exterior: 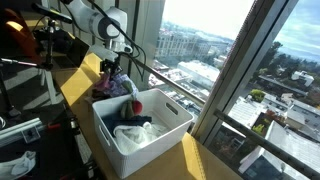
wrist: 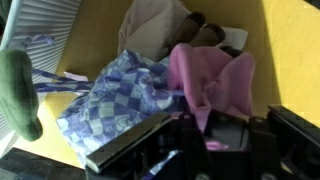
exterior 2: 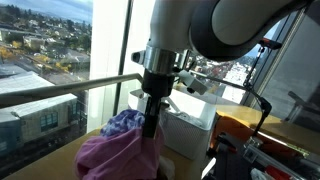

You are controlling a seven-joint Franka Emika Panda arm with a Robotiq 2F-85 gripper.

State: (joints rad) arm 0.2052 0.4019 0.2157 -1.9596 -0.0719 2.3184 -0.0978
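Note:
My gripper (wrist: 205,135) points down into a pile of clothes on the wooden table top. It is shut on a pink cloth (wrist: 212,75), which bunches up between the fingers. In both exterior views the gripper (exterior: 112,68) (exterior 2: 150,125) stands upright over the pile by the window. A blue checked cloth (wrist: 125,95) (exterior 2: 125,122) lies right beside the pink cloth (exterior 2: 118,155). A beige cloth (wrist: 155,25) lies behind them. The fingertips are partly hidden in the fabric.
A white laundry basket (exterior: 165,130) (exterior 2: 192,135) stands next to the pile and holds a red item (exterior: 133,97) and dark and white clothes. A window with a metal rail (exterior 2: 70,88) runs along the table. A green object (wrist: 18,90) sits at the basket edge.

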